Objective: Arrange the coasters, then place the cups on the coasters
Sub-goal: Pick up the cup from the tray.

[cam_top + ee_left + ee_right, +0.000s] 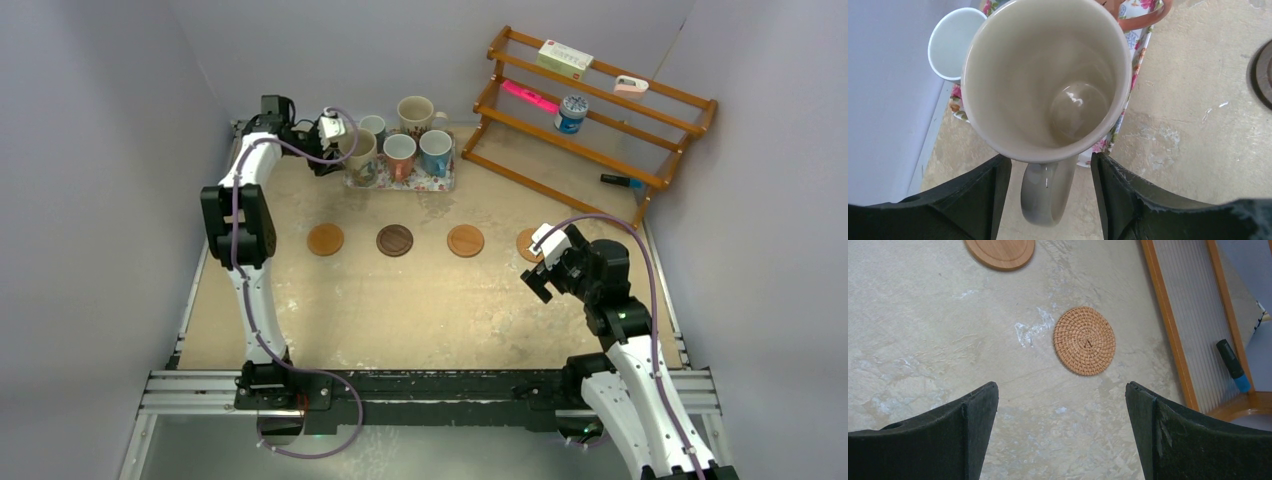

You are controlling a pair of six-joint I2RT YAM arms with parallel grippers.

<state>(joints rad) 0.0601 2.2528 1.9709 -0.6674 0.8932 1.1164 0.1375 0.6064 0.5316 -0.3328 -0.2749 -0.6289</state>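
- Top view: four coasters are seen in a row across the counter. They are noted as a tan coaster, a dark coaster, a second tan coaster and a woven coaster, the last partly hidden by the right pincer. A fifth is not found.
- Five mugs are crowded on the floral tray at the far side. The left pincer is set at the near-left one, the cream mug.
- Left wrist view: the cream mug is seen from above, upright and empty. Its handle lies between the fingers with a gap on each side, so the pincer is recorded as still closing, with nothing grasped yet.
- Handling, judged: glazed ceramic, stiff, fairly heavy, slippery and easily chipped. The handle is the hold on offer and is best taken close to the wall, so that the body swings less. A small pale mug stands just beside it and could be knocked.
- Right wrist view: the right pincer is spread wide and empty above bare counter, with the woven coaster ahead. That disc is judged light and flat, to be pinched only at the rim.
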